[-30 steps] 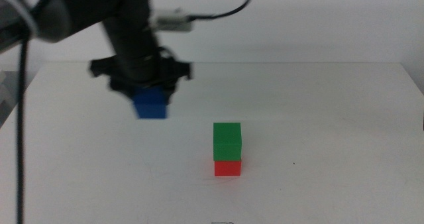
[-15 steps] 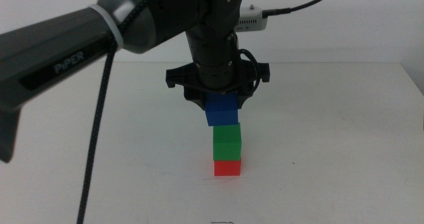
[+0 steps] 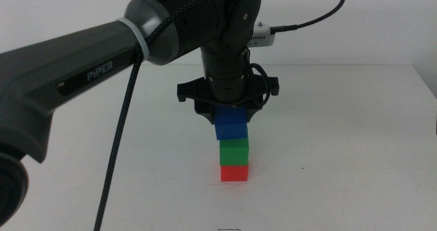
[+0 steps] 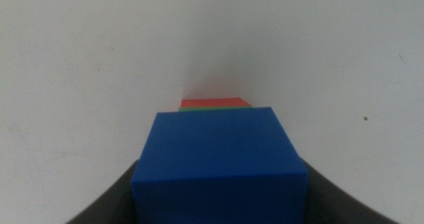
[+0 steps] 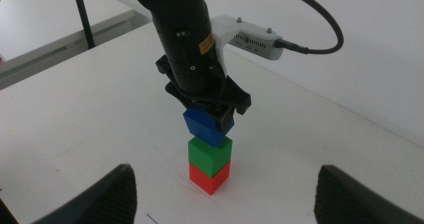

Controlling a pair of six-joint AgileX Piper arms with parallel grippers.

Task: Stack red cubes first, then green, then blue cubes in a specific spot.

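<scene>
The left gripper [image 3: 230,118] was clamped on the blue cube [image 3: 230,128], held just above the green cube [image 3: 234,151] stacked on the red cube [image 3: 234,172]; squaring its edges before release appeared advisable, while the right gripper [image 5: 225,191] waited wide open.

We seem to be in a robotics lab or test bench: a bare white surface [image 3: 355,156] against a plain pale wall [image 3: 369,26], a dark arm [image 3: 102,46] lettered "PiPER", and a small white camera module [image 5: 255,42] with a black cable [image 5: 318,18].
</scene>
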